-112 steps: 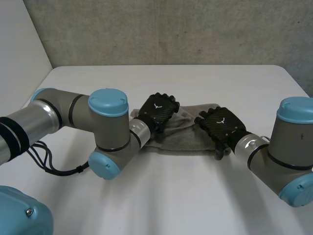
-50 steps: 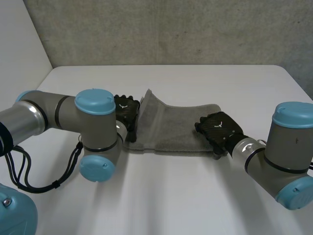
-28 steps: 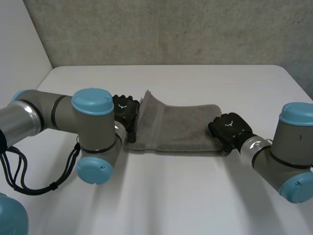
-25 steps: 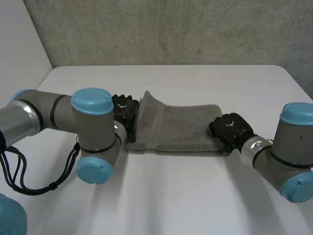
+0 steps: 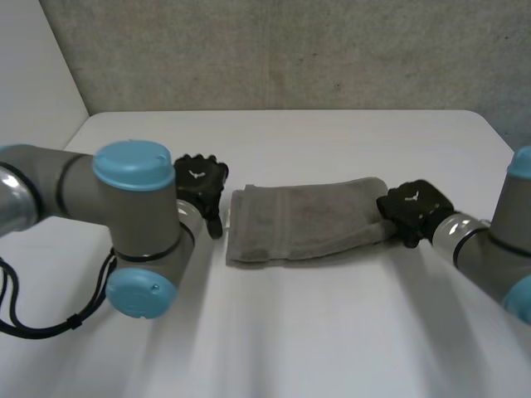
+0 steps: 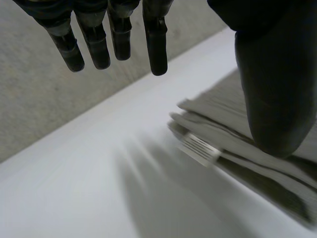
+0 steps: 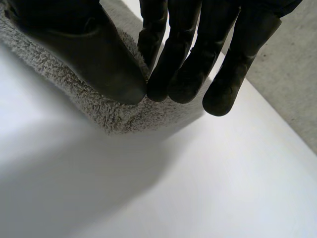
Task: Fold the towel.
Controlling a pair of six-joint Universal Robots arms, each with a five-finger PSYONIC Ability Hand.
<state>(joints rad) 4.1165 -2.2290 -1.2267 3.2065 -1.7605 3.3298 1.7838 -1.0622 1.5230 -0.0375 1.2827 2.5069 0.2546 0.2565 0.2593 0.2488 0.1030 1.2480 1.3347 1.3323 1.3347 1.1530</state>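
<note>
Towel [image 5: 303,220] lies folded in layers on the table [image 5: 332,332], so you look nearly done: your left hand [image 5: 199,182] hangs spread just beside one end, your right hand [image 5: 415,206] pinches the other, not yet released.

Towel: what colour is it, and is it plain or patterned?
The towel is plain grey with no print. The head view shows it best.
</note>
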